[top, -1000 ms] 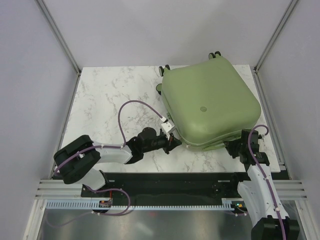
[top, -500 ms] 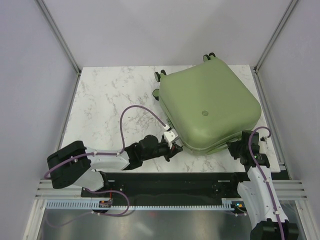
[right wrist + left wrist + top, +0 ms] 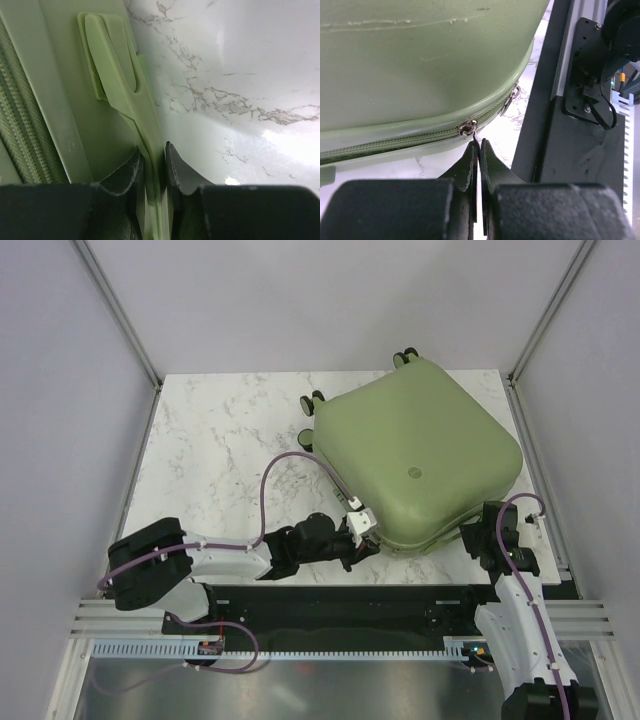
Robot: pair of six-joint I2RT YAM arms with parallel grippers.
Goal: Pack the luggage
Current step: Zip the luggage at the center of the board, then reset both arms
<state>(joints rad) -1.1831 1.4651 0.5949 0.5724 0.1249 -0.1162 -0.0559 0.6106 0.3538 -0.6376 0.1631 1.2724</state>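
Walls (image 3: 60, 390) of plain grey stood round a white marble table (image 3: 210, 440). A purple cable (image 3: 290, 462) looped over the bare table top on the left. It ran down to the left arm, which lay low along the near edge at 7 o'clock. A black plate (image 3: 330, 605) lay just past that edge, under both arms.

The left gripper (image 3: 479, 146) reached to the luggage (image 3: 415, 460) at its 7 o'clock side. Its two tips were pinched tight together. A thin zip pull (image 3: 476, 137) ran from the silver slider (image 3: 467, 128) right into the tips. To the left of the slider the green zip (image 3: 395, 142) looked done up. A second pull (image 3: 510, 99) hung further along the seam to the right.

The luggage was pale green and sat on the table at about 2 o'clock, lying flat and a bit turned. Its lid was down, so what was inside could not be seen. A small round logo (image 3: 410, 473) showed on top. Its black wheels (image 3: 405, 358) stuck out at 11 and 12 o'clock, near the back wall.

The right gripper (image 3: 154, 160) was at the 5 o'clock corner of the luggage. Its tips stood close together and squeezed a flat green handle (image 3: 117, 85) on the side of the shell. Bare marble showed just to the right of it.
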